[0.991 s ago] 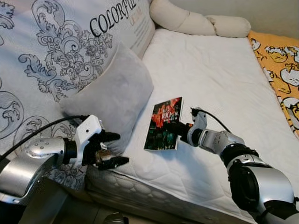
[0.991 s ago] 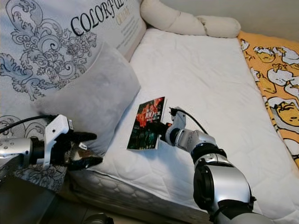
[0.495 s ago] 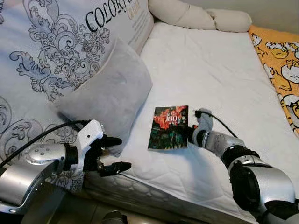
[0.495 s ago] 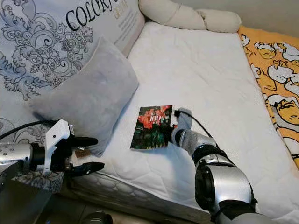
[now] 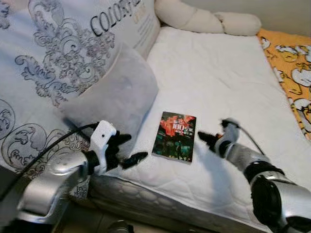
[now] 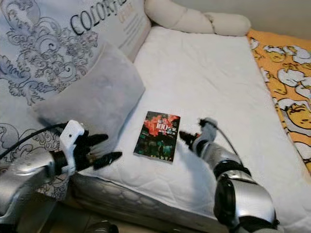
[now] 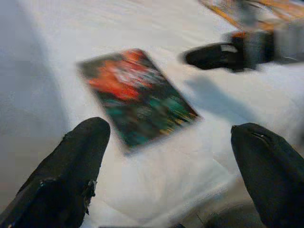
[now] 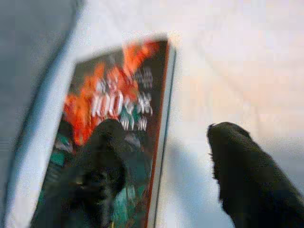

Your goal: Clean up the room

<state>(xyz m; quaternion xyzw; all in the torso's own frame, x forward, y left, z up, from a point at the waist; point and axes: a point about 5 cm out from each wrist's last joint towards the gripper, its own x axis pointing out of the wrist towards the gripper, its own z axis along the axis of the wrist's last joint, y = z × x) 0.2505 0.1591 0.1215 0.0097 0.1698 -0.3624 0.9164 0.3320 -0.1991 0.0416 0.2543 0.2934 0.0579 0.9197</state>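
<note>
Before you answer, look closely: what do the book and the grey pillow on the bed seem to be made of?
Book: probably paper with a glossy printed cover; it lies thin and flat, colours bright. Grey pillow: apparently soft matte fabric, plush-looking, with rounded edges that sag against the patterned mattress.

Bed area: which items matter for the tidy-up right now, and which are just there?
In play: book flat on the white mattress; right gripper open beside it; left gripper open near the mattress edge.

Lying about: grey pillow, cream bolster, orange blanket.
</note>
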